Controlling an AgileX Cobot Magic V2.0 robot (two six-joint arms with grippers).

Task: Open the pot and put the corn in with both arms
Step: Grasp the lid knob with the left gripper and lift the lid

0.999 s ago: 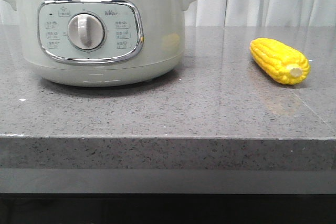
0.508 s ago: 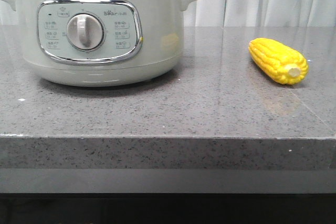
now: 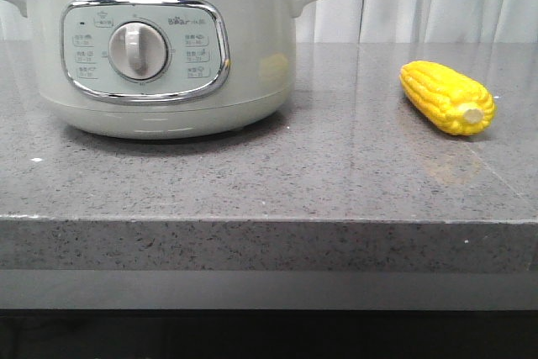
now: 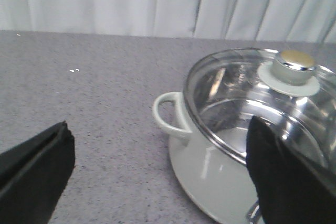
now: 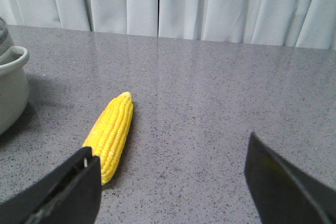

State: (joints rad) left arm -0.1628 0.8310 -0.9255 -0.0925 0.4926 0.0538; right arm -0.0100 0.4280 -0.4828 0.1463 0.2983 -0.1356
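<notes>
Yellow corn (image 3: pixel 447 97) lies well right of lidded pot (image 3: pixel 160 48)

Bright, even light gives soft shadows beneath the pale grey-green round cooker (image 3: pixel 160 48), faint sheen on the speckled grey stone table (image 3: pixel 336 182), and blurred near black fingers (image 4: pixel 34 171).

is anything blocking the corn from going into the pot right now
Yes: the glass lid is still seated on the pot, closing its opening. On the counter between the corn and the pot, nothing visible stands.
</notes>
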